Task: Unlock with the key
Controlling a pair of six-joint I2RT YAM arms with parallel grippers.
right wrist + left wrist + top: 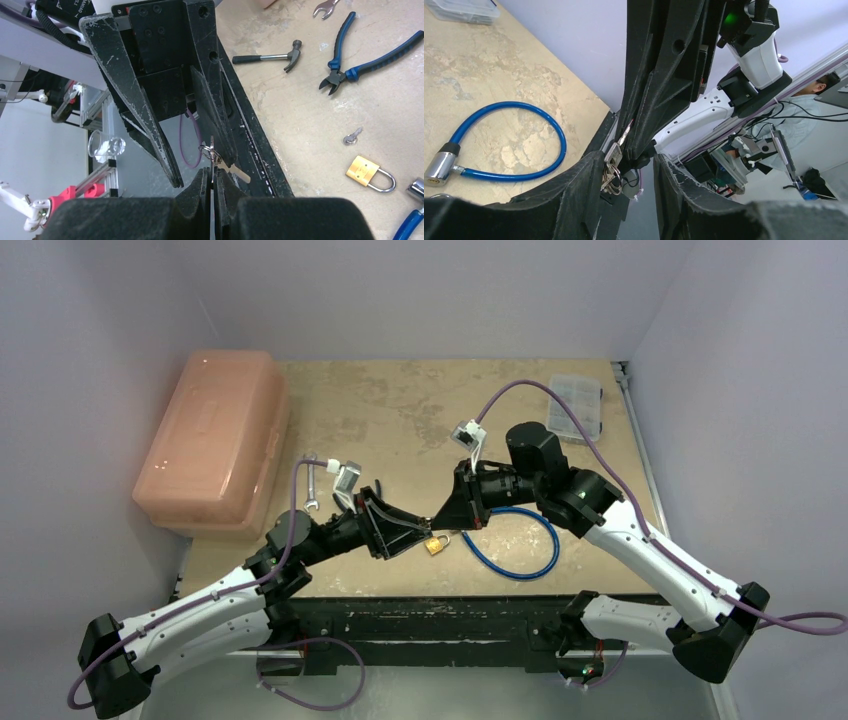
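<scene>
Key (614,151) handoff step by the look of it: pinched mid-air in right gripper (214,175), left gripper (628,159) spread either side. Padlock (369,172) loose close by, probably needs pinning before inserting.

My top camera looks down from behind the left pincer (628,159) and right pincer (213,181). The wrist cameras face each other closely across them, sharing the small silvery metal key (613,154) between.

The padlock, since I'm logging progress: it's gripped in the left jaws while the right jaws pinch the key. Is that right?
Not quite. The padlock lies on the table, free of both arms, as the right wrist view shows. The left gripper has its jaws open. The right gripper does pinch the key in its jaws.
</scene>
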